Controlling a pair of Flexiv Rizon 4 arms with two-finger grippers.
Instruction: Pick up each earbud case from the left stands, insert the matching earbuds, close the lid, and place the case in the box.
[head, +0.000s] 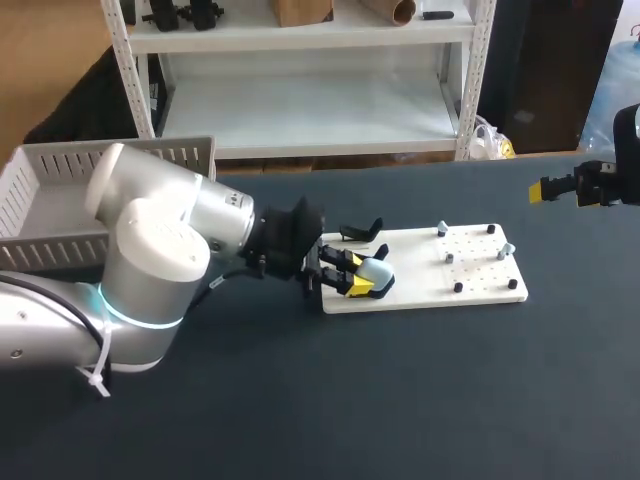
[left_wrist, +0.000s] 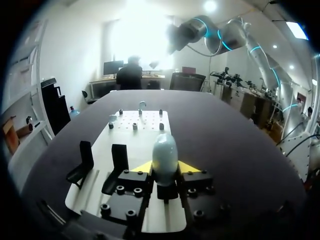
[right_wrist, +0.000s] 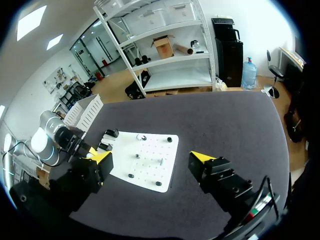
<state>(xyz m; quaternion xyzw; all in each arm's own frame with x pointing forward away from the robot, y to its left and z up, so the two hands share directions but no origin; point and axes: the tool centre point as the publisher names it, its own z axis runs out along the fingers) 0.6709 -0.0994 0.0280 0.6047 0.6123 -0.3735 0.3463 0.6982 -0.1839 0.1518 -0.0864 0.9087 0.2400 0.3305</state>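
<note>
A pale blue earbud case (head: 378, 271) (left_wrist: 164, 152) sits at the left end of the white board (head: 480, 285), upright between the yellow tips of my left gripper (head: 360, 280) (left_wrist: 165, 168). Both tips press its sides, so the gripper is shut on it. Beside it stand two black stands (left_wrist: 86, 161), both bare; one black stand (head: 362, 232) shows behind the case in the head view. Small pale earbud pieces (head: 446, 256) sit among black pegs on the board's right half. My right gripper (head: 556, 188) (right_wrist: 150, 159) hangs open, high above the table's right side, with nothing in it.
A grey slotted box (head: 60, 170) (right_wrist: 82, 107) stands at the table's back left, behind my left arm. The white board (right_wrist: 150, 175) lies mid-table, with dark table surface all around it.
</note>
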